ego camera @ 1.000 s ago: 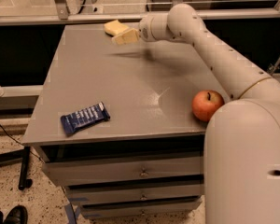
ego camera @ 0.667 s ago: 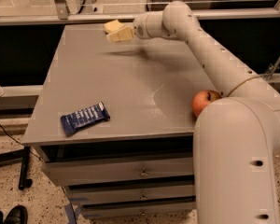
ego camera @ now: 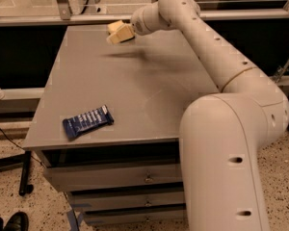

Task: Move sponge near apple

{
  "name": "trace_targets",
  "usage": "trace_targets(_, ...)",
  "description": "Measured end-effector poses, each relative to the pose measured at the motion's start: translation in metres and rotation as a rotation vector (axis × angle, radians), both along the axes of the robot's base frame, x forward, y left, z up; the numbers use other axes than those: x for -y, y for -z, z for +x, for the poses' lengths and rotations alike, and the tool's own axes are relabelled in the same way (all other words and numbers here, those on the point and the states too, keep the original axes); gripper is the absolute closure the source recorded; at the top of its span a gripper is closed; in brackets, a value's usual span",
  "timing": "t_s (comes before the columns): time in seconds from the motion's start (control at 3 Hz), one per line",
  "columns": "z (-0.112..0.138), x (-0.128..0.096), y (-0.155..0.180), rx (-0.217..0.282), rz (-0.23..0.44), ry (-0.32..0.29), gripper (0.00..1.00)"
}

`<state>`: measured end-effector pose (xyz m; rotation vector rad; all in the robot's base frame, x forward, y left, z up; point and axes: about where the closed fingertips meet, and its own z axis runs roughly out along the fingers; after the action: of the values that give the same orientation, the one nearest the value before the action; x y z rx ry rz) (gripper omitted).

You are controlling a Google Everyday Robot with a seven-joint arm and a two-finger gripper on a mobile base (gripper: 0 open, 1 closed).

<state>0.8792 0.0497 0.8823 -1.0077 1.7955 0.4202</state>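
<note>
Well past illegible wrapper (ego camera: 88, 121), gripper (ego camera: 119, 32) hovers above table (ego camera: 149, 90).

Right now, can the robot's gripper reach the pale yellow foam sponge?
Probably yes: the gripper hangs at the far edge of the grey table, right beside the pale yellow foam sponge, with nothing between them.

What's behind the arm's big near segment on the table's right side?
Only grey table shows beside it; that corner is covered, and the apple is not in view. The gripper is at the far edge, by the sponge.
</note>
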Motion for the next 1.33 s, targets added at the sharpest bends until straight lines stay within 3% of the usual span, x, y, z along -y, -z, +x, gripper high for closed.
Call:
trace_targets(0.67, 0.0, 0.001, 0.009, -0.016, -0.106, -0.015, 0.0)
trace_targets(1.33, 0.004, -0.001, 0.024, -0.056, -0.139, -0.032, 0.0)
